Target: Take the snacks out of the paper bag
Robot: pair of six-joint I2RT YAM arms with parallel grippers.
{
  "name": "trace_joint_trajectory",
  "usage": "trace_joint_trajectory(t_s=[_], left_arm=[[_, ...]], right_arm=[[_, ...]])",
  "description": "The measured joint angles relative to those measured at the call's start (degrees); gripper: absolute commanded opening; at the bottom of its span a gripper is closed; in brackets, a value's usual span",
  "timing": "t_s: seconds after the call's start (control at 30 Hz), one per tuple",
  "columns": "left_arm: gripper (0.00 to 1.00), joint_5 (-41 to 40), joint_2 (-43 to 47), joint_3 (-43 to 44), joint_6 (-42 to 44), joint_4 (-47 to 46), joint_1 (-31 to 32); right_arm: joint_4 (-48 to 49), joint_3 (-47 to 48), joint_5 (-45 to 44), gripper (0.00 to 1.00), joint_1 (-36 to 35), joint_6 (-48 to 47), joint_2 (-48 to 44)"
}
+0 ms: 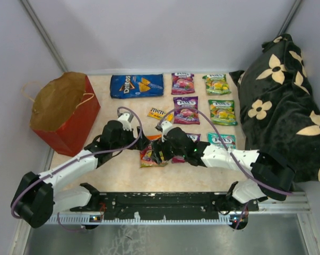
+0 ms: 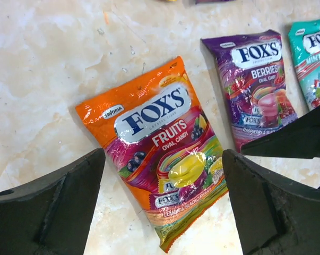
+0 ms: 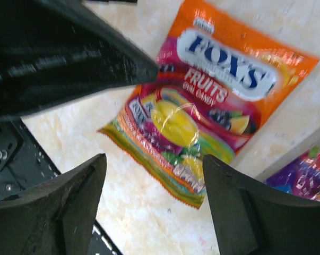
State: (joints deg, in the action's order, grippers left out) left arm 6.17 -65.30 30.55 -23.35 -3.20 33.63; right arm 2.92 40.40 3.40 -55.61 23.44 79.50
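The orange Fox's Fruits packet (image 2: 154, 154) lies flat on the pale table (image 1: 122, 178), out of the bag, near the front edge and right under both pincers. My left gripper (image 2: 162, 159) hangs over it with its jaws spread wide and nothing between them. The right gripper (image 3: 153, 170) is parted just as wide over the same packet and grips nothing (the printed face shows clear between the fingers in both wrist views).

The left wrist view gives me what the overhead mostly hides. A purple Berries packet (image 2: 258, 90) lies just beside the orange one with a strip of table between them, and the teal packet (image 2: 313, 58) is next along. From above, the right arm (image 1: 223, 156) covers much of that purple one.

Only the overhead shows the rest:
- two more purple packets (image 1: 182, 83) in a column
- two green packets (image 1: 217, 84) in the column beside them
- the blue Doritos bag (image 1: 137, 85) at the far edge
- the small yellow M&M's packet (image 1: 158, 112) between the Doritos and the arms

My count is one orange, three purple, two green, one teal, one Doritos and one M&M's.

The red paper bag (image 1: 69, 122) sits at the far-left corner with its brown inside showing, apart from the snacks. One black flowered cloth (image 1: 276, 106) is heaped on the right.
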Motion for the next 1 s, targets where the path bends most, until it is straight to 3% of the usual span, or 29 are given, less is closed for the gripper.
trace_joint_trajectory(t_s=[0.13,0.47,1.0], left_arm=[[0.96,-0.7,0.0,1.2,-0.8,3.5,0.1],[0.83,-3.1,-6.4,-2.6,-5.2,5.1,2.1],[0.67,-10.6,-14.6,1.9,-5.4,0.9,2.4]], right_arm=[[-2.2,3.3,-2.6,0.55,0.1,-1.6,0.0],[-2.8,0.8,-5.5,0.37,0.3,-0.2,5.7],[5.6,1.2,-6.5,0.31,0.3,2.7,13.4]])
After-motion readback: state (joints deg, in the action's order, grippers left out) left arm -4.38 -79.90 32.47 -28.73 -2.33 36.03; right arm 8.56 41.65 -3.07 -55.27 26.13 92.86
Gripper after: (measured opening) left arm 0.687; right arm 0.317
